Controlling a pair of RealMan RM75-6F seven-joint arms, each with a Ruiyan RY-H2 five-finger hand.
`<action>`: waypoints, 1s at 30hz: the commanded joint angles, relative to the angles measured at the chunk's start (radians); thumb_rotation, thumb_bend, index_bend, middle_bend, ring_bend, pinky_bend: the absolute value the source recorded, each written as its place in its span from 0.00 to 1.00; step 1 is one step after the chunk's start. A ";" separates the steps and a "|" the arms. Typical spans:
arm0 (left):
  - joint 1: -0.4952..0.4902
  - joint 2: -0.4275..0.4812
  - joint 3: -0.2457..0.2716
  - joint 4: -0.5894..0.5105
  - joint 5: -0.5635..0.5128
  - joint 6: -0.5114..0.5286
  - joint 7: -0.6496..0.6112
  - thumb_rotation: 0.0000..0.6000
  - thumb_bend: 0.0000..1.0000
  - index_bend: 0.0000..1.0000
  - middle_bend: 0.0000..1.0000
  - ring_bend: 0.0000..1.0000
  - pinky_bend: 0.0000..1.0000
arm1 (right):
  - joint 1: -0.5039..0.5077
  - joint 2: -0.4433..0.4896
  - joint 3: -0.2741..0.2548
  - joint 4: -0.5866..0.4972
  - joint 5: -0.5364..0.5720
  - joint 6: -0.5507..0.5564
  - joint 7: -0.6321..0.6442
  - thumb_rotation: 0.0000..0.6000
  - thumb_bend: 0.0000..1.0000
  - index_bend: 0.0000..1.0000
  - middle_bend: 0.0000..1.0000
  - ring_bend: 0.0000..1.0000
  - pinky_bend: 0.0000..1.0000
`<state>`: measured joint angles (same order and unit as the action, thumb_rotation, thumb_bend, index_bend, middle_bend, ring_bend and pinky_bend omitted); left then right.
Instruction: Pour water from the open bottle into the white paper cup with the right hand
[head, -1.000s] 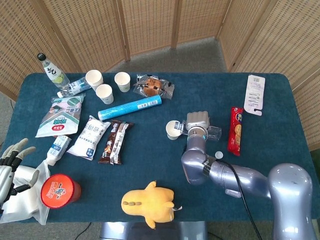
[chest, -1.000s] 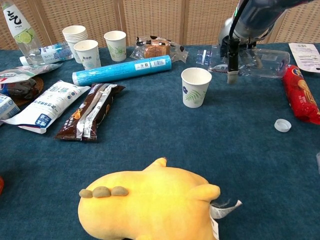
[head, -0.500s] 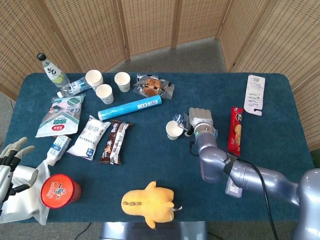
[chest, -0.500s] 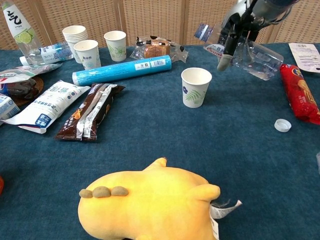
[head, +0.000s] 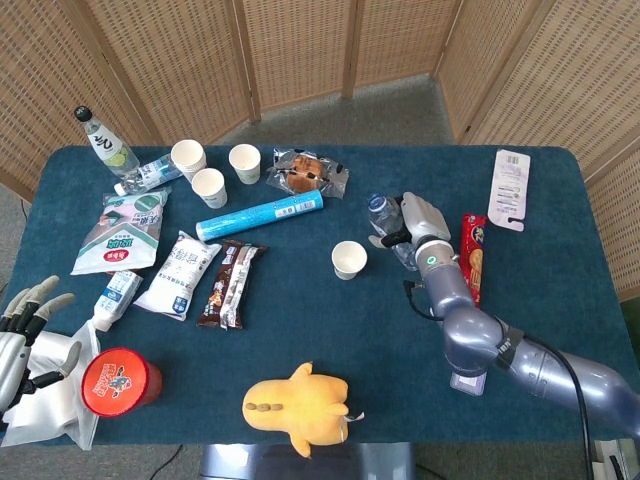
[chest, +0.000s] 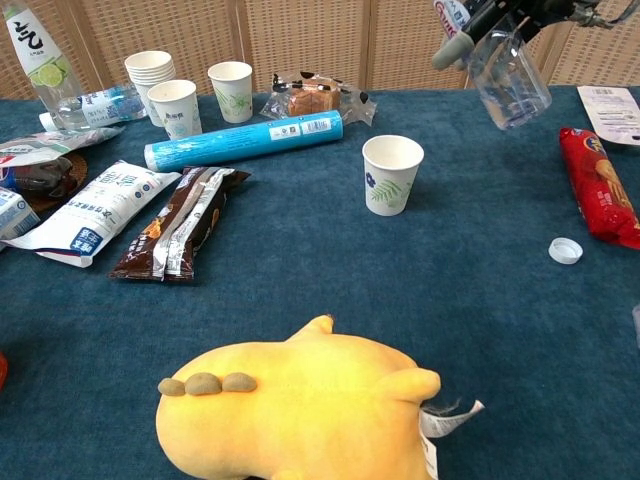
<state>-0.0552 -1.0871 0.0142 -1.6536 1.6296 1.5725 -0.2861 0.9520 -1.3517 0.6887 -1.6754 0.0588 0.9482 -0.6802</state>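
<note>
The white paper cup (head: 349, 259) (chest: 391, 173) stands upright on the blue table, with leaf print on its side. My right hand (head: 422, 221) (chest: 497, 14) grips the clear open bottle (head: 384, 216) (chest: 507, 71) in the air, up and to the right of the cup. The bottle is tilted, its mouth pointing up and left and its base hanging lower. Whether there is water in the cup, I cannot see. My left hand (head: 24, 325) lies at the table's near left corner with fingers spread and nothing in it.
The bottle's cap (chest: 565, 250) lies right of the cup, near a red snack packet (chest: 600, 188). A blue tube (chest: 245, 138), snack bags (chest: 175, 232) and spare cups (chest: 230, 90) fill the left. A yellow plush toy (chest: 300, 400) lies at the front.
The right hand has lifted the bottle from lying level beside the cup's rim, swinging it up and to the right, away from the cup. The left hand stays put.
</note>
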 joint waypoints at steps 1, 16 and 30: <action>0.002 0.002 0.002 -0.004 0.000 0.001 0.002 0.59 0.46 0.16 0.06 0.00 0.00 | -0.096 -0.012 0.009 -0.066 -0.181 0.023 0.209 1.00 0.27 0.53 0.70 0.52 0.48; 0.011 0.013 0.008 -0.027 -0.003 0.002 0.023 0.58 0.47 0.16 0.06 0.00 0.00 | -0.226 -0.099 -0.061 -0.121 -0.523 0.041 0.617 1.00 0.26 0.53 0.70 0.52 0.46; 0.017 0.027 0.009 -0.045 -0.011 -0.001 0.044 0.58 0.46 0.16 0.06 0.00 0.00 | -0.239 -0.171 -0.147 0.005 -0.663 0.001 0.766 1.00 0.26 0.53 0.69 0.50 0.41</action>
<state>-0.0381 -1.0606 0.0235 -1.6987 1.6188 1.5718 -0.2419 0.7123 -1.5115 0.5519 -1.6898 -0.5900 0.9605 0.0699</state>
